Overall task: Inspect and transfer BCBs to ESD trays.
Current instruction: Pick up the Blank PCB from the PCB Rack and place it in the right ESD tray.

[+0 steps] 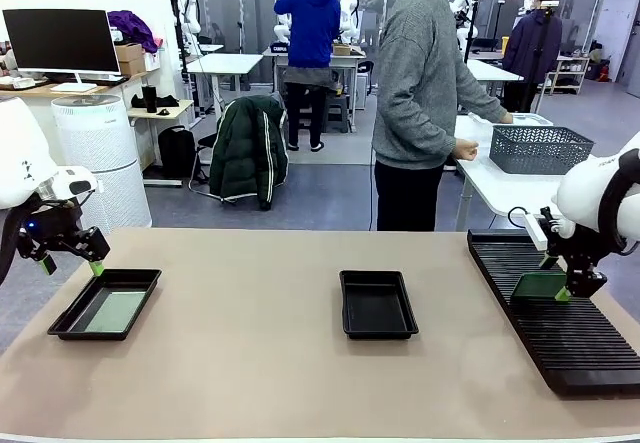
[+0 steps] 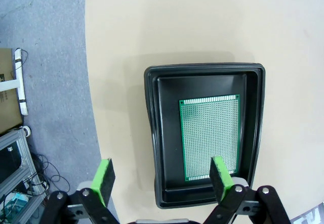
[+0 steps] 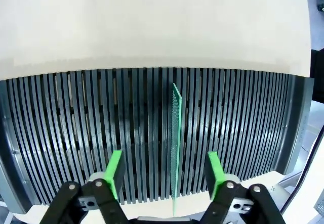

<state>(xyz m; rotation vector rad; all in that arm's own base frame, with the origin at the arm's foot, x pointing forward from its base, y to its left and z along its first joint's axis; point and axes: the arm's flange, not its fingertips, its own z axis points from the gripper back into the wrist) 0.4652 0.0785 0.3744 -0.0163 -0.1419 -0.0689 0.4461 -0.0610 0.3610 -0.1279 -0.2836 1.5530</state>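
One BCB lies flat in the left ESD tray, whose black rim shows from above in the left wrist view. My left gripper hangs open above that tray's left side, holding nothing. A second ESD tray sits at the table's middle with nothing in it. Another BCB stands on edge in a slot of the black rack. My right gripper straddles this board, its green pads apart and clear of it on both sides.
The ribbed rack runs along the table's right side. A person stands beyond the far edge, hands by a grey mesh basket on a white side table. Bare tabletop lies between the trays.
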